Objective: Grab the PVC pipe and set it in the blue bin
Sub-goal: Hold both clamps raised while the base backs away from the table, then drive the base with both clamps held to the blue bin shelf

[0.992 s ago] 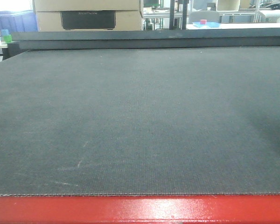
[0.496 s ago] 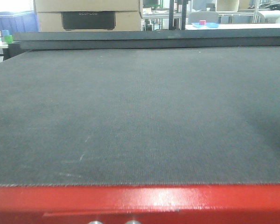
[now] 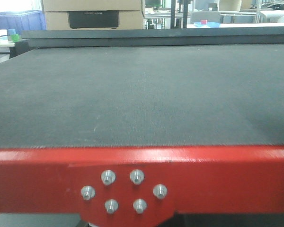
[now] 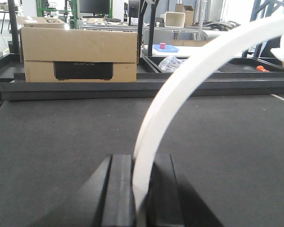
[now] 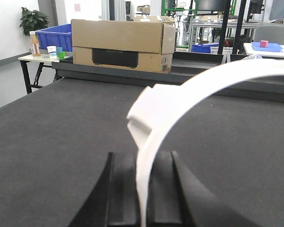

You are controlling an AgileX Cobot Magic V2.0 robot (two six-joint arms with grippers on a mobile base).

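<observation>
While both tools are clamped on pipe, step in hand: carrying. The grasp looks done; the drop into the bin is not.
Left tool (image 4: 141,189): its black fingers (image 4: 118,189) are closed on a white curved PVC pipe (image 4: 149,137), which arcs up and away to the right.
Right tool (image 5: 142,194): pinched on a white curved pipe with a stepped collar (image 5: 151,142); whether it is the same piece I cannot tell.
Pipe position: held in the air, clear of the dark grey matted counter (image 3: 142,94). It does not show in the front view.
Bin: a blue plastic bin (image 5: 54,35) sits well beyond the counter's far edge, left of a brown cardboard box (image 5: 118,45); likely the target.
Next move: travel toward that bin, keeping the pipe's free end clear of the box, then open over the bin.
</observation>
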